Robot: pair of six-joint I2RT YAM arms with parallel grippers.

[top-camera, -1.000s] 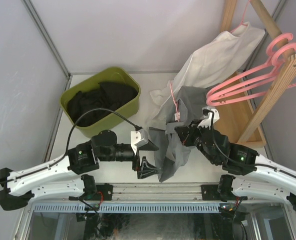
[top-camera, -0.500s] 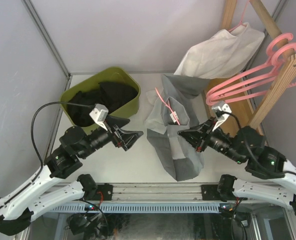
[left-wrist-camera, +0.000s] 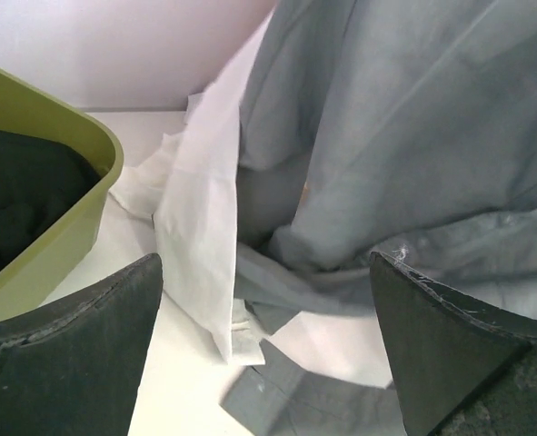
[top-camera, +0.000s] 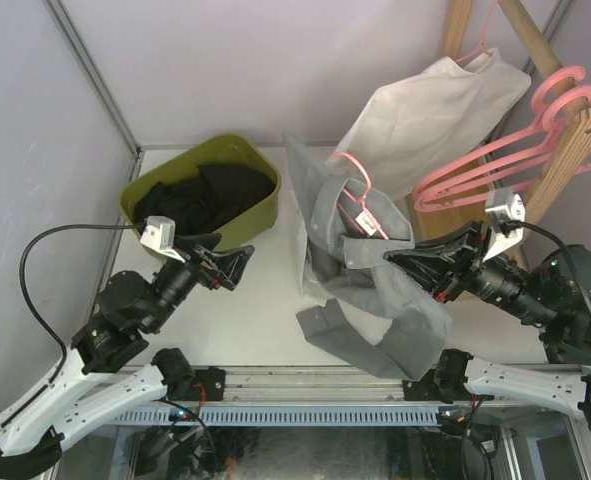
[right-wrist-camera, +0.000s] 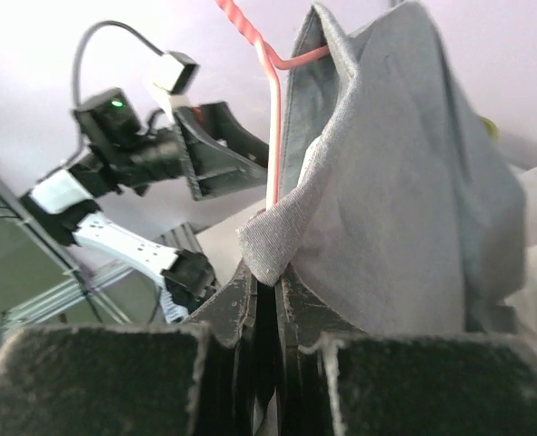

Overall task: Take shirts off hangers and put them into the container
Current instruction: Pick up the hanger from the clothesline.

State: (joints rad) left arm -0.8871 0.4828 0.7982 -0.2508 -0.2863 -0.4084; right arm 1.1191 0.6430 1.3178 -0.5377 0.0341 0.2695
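A grey shirt (top-camera: 375, 300) hangs in mid-air at the centre, draped on a pink hanger (top-camera: 360, 195), with its hem trailing on the table. My right gripper (top-camera: 400, 263) is shut on that hanger (right-wrist-camera: 273, 136), and a fold of the grey shirt (right-wrist-camera: 386, 182) is pinched in with it. My left gripper (top-camera: 237, 265) stands open and empty left of the shirt, beside the olive-green container (top-camera: 260, 222). Black shirts (top-camera: 205, 195) lie in the container. In the left wrist view the grey shirt (left-wrist-camera: 404, 136) and a white sleeve (left-wrist-camera: 200, 227) hang ahead of the open fingers (left-wrist-camera: 77, 354).
A white shirt (top-camera: 425, 120) hangs on its hanger from the wooden rack (top-camera: 565, 170) at the back right. Bare pink hangers (top-camera: 495, 160) hang beside it. The container's wall (left-wrist-camera: 68, 227) is close on the left gripper's left.
My right gripper has raised the hanger and grey shirt up and to the right. The left arm has swung back left from the shirt towards the container, still open.
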